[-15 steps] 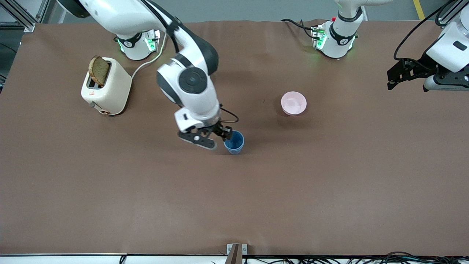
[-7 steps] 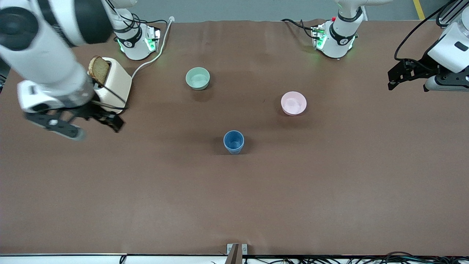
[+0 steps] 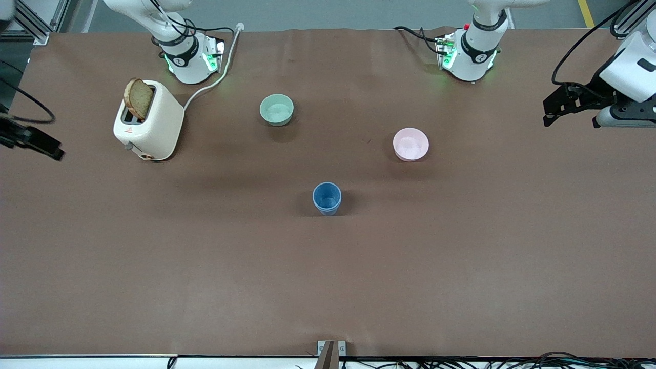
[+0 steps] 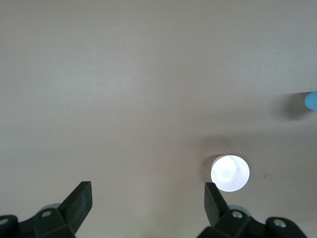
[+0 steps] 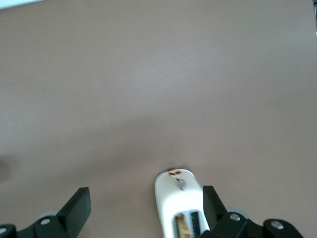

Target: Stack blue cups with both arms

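Observation:
The blue cups (image 3: 327, 198) stand upright as one nested stack near the table's middle; a second rim line shows just under the top rim. A sliver of the stack shows in the left wrist view (image 4: 311, 100). My right gripper (image 5: 146, 198) is open and empty, up over the table's edge at the right arm's end, beside the toaster; in the front view (image 3: 36, 143) it is half out of frame. My left gripper (image 3: 549, 110) is open and empty and waits above the left arm's end of the table; the left wrist view (image 4: 147, 193) shows its fingers spread over bare table.
A pale green bowl (image 3: 277, 109) stands near the right arm's base. A pink bowl (image 3: 410, 144) stands toward the left arm's end and also shows in the left wrist view (image 4: 230, 173). A cream toaster (image 3: 148, 120) holds a bread slice (image 3: 138, 97).
My right gripper let go of the blue cups and drew away to the right arm's end of the table, uncovering the green bowl. The left arm has not moved.

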Tool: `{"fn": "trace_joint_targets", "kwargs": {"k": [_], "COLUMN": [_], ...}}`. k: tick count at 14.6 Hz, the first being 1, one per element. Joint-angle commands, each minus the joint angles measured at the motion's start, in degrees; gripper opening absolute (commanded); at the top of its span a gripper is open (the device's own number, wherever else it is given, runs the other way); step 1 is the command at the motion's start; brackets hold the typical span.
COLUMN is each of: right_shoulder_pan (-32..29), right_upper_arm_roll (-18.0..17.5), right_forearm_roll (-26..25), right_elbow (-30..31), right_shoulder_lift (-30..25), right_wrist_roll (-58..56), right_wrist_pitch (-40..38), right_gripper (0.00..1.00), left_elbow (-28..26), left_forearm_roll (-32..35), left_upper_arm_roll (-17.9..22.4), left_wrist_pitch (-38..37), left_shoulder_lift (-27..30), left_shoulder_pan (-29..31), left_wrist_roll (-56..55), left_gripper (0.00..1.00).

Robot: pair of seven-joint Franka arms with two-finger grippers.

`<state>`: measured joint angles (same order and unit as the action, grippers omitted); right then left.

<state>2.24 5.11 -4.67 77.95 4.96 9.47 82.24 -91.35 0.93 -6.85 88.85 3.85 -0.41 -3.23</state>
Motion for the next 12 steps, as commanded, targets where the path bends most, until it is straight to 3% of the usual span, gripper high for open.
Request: {"fn": "trace_joint_targets", "kwargs": {"k": [1, 3, 12], "right_shoulder_pan": [-0.13, -1.35, -1.36], "right_upper_arm_roll": [1.21, 1.39, 1.04], "right_forearm_roll": [1.24, 5.01, 3.97], "right_elbow": [3.43, 3.35, 3.26], "right_shoulder_lift": [-3.55, -3.29, -3.29], "right_wrist_roll": [-4.36, -4.63, -7.27], "right_wrist_pitch": [-0.33, 0.37, 0.02], "right_gripper": [1.00, 1.00, 1.00], "left_elbow": [0.73, 1.09, 1.70], "left_forearm_roll": [-0.76, -0.50, -0.49], "left_upper_arm_roll": [0.08, 0.08, 0.08], "left_wrist_pitch": [0.18, 0.10, 0.10], "left_shoulder_lift": [0.19, 0.01, -0.16], "left_shoulder_pan": [0.24, 0.15, 0.15], "left_wrist_roll": [0.16, -0.11, 0.06], "left_gripper": [1.00, 1.00, 1.00]}}
